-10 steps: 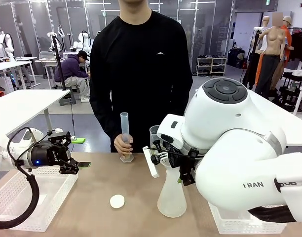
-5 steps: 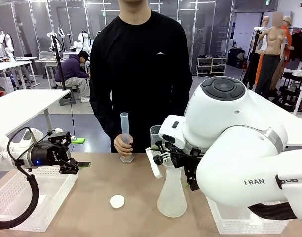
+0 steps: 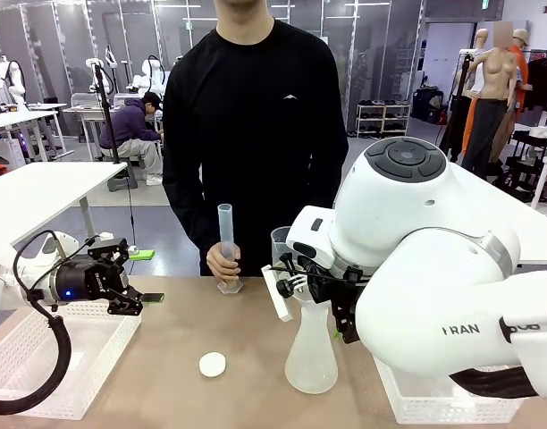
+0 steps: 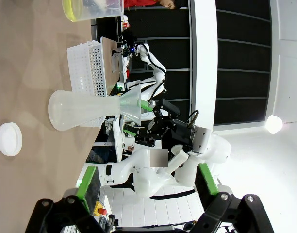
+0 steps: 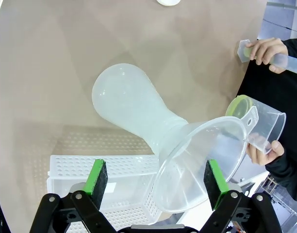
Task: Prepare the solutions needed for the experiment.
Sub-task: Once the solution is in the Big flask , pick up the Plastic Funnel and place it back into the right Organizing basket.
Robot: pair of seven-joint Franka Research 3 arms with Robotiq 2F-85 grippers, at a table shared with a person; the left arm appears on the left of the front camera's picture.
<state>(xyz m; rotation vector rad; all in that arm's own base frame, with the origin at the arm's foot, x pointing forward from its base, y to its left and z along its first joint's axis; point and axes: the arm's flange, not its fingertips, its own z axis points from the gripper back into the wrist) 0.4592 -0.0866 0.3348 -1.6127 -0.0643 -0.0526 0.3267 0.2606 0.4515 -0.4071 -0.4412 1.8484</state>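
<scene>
Flask (image 3: 311,357): upright on the table, funnel (image 5: 206,155) seated in its neck, ready for pouring.
Right gripper (image 5: 154,171): pads spread either side of the funnel, not clamped, probably guarding it.
Left gripper (image 4: 144,174): spread, empty, idle above the basket (image 3: 41,375).
Solution (image 5: 239,104): in the beaker (image 5: 265,121) held in the person's hand (image 5: 264,151) just behind the funnel.

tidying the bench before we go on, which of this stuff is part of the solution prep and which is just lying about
In use: yellow-green liquid in the jug, funnel, flask, measuring cylinder.
Lying about, it seems: white cap, left basket, right basket.
</scene>
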